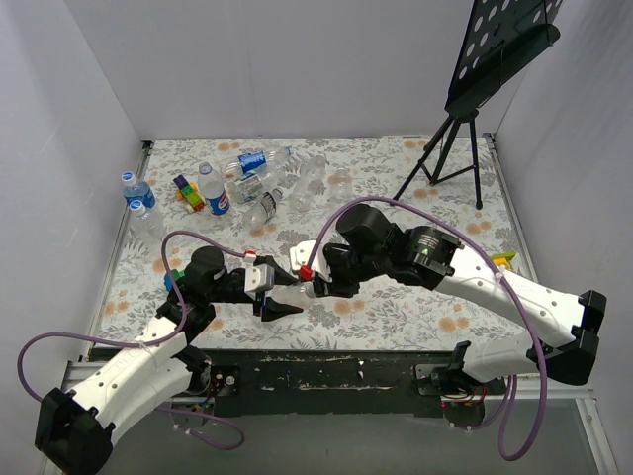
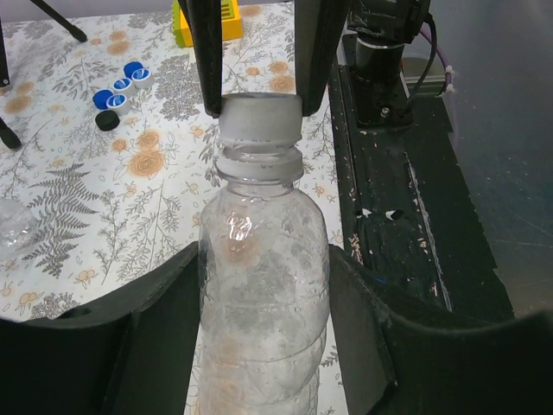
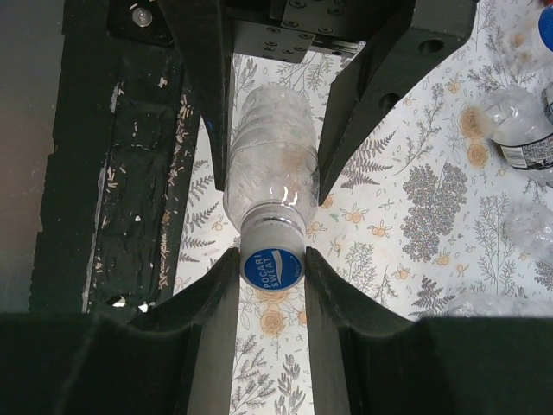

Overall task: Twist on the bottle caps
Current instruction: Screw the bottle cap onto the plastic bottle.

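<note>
My left gripper (image 2: 263, 255) and right gripper (image 3: 273, 259): matt black plastic, slightly grainy. Bottle (image 2: 263, 303) is thin clear plastic, ribbed, glossy with a hazy look. Cap (image 3: 273, 267): plastic, glossy blue top with white print; its side looks frosted whitish. Loose caps (image 2: 121, 85): smooth blue plastic, one black. Other bottles (image 1: 220, 193): same clear glossy plastic, glossy blue-white label bands. Table cover (image 2: 104, 199) is a matt floral-print sheet, cloth or paper I can't tell. Base plate (image 2: 406, 216): black, scuffed, flecked with pale chips. Arm shells (image 1: 514, 292): smooth white plastic, slight sheen. Stand tray (image 1: 514, 49): black, perforated, looks like metal. Walls (image 1: 297, 69): plain matt white panels.
</note>
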Controlling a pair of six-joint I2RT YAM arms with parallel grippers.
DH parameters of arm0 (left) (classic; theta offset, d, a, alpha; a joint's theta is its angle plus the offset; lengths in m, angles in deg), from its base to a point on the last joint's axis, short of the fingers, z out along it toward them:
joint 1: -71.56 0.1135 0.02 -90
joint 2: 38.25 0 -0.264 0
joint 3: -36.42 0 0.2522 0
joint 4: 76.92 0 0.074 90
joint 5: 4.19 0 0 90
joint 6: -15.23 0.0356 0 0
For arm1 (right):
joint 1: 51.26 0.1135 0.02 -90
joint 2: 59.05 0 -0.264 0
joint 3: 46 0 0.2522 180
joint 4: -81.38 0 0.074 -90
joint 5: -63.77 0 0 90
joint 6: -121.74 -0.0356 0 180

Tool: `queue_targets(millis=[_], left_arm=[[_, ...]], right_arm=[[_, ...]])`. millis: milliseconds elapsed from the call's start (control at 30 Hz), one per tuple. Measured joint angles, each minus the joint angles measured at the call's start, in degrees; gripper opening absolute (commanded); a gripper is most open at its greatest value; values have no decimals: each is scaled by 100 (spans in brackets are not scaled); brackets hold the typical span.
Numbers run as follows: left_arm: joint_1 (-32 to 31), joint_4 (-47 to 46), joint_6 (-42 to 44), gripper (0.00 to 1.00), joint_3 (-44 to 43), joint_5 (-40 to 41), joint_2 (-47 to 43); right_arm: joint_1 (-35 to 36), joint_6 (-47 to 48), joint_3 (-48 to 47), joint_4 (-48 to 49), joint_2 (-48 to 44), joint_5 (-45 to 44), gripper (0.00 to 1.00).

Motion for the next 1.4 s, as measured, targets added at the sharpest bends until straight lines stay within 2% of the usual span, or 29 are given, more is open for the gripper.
queue_targets(millis=[400, 600, 833, 967, 1100, 1233, 1400], left_arm=[[7, 219, 0, 0, 7, 26, 24], [22, 179, -2, 0, 153, 323, -197], [44, 181, 39, 0, 232, 758, -385], [31, 179, 52, 0, 284, 1029, -472], [9, 199, 68, 0, 315, 1266, -472], [-7, 151, 70, 0, 315, 1401, -483], [-20, -66, -122, 0, 297, 1443, -463]], right_arm=[[-2, 2, -173, -192, 273, 24, 9], [-2, -984, -278, -72, 446, -315, 9], [-83, -3012, -564, -90, 748, -898, 12], [-87, -4518, -850, -339, 997, -1429, 19], [-92, -5519, -922, -415, 1117, -1821, 27], [-92, -5991, -922, -382, 1095, -2035, 39], [-96, -6037, -925, -332, 1001, -2098, 57]])
